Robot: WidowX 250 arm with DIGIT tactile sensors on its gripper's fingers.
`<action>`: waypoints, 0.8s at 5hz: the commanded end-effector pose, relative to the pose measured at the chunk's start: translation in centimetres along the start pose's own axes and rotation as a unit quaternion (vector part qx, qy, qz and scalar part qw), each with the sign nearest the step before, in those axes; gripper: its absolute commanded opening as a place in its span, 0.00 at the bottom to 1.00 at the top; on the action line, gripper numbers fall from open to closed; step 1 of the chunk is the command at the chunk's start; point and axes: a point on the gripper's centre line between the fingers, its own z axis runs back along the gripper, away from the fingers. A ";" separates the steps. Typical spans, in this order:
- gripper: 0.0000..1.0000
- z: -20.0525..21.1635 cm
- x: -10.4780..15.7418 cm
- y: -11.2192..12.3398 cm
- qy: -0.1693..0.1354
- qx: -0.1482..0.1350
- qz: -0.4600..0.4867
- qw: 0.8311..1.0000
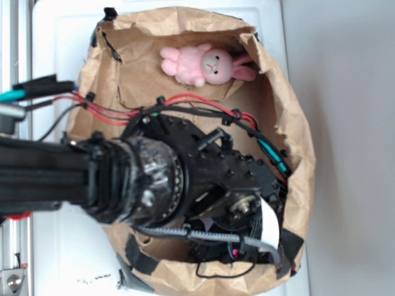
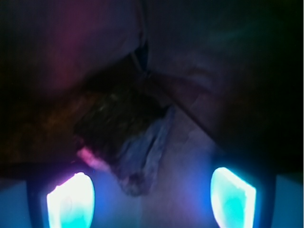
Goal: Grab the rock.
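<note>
My hand [image 2: 151, 190] down inside paper bag [image 1: 290, 129], fingers [image 2: 70, 199] spread wide, nothing gripped. Rock [image 2: 126, 137] just ahead, between fingers but nearer left one, so likely hand needs to advance before closing. Dim down here. Pink plush toy [image 1: 203, 65] well away behind arm [image 1: 123, 179], against bag wall.

White table [image 1: 68, 49] under everything, small dark specks near lower left edge. Crumpled brown paper bag [image 1: 290, 111], torn open, lies directly on table, walls standing up around its floor. Black tape patches [image 1: 141, 258] along bag rim. Pink plush toy [image 1: 203, 63] lies on its back on bag floor, near upper wall. Wrist view: dark rock [image 2: 118, 118] on bag floor.
</note>
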 end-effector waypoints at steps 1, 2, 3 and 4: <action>1.00 1.5 2.7 0.2 -0.033 -0.015 -0.009 0.999; 1.00 2.6 2.4 0.4 -0.057 -0.034 -0.016 0.998; 1.00 3.2 2.1 -0.1 -0.071 -0.037 -0.029 0.996; 1.00 3.5 2.0 -0.7 -0.096 -0.034 -0.046 0.994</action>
